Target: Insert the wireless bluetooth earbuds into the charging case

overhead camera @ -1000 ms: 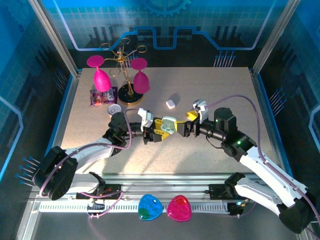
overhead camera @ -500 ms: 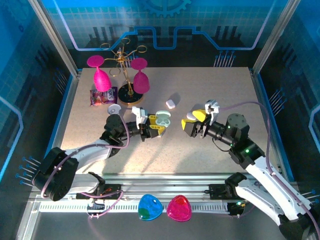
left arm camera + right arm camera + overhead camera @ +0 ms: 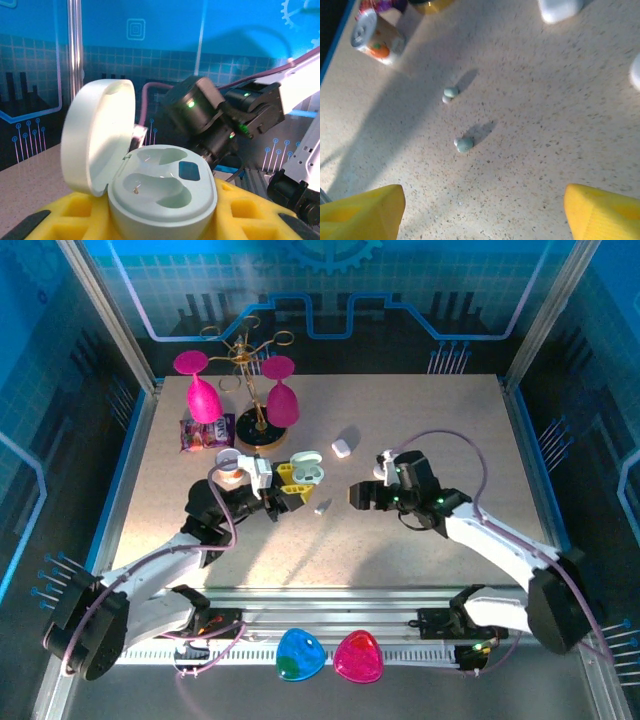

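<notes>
Left wrist view showed the charging case (image 3: 165, 200) clamped between the yellow pads (image 3: 65, 210) of the left gripper (image 3: 292, 488), which was closed on the case's lower shell. The lid (image 3: 97, 135) stood hinged up and back on the side of the pad at the left of that view. Both wells in the case were bare. Ahead of the fingers, past the case, the dark wrist of the right arm (image 3: 200, 117) faced this gripper.

In the right wrist view the right gripper (image 3: 482, 212) hung over the table (image 3: 560, 125) with its two yellow fingertips (image 3: 362, 210) spread wide and nothing between them. Two earbuds (image 3: 464, 144) lay loose on the table ahead of the gap, closer to the fingertip at the left of that view. One lay just beyond the other, the two apart, and neither touched a finger. Further ahead on the same side was a small can (image 3: 375, 37). Ahead toward the other fingertip, a white case (image 3: 560, 7) sat at the top edge of the view.

From the top external view the two grippers pointed toward each other, tips near but apart, with a pale speck on the table between them. Beyond the left gripper stood a rack (image 3: 250, 390) hung with two pink glasses (image 3: 203, 395), and a purple packet (image 3: 205, 432) lay beside its base.
</notes>
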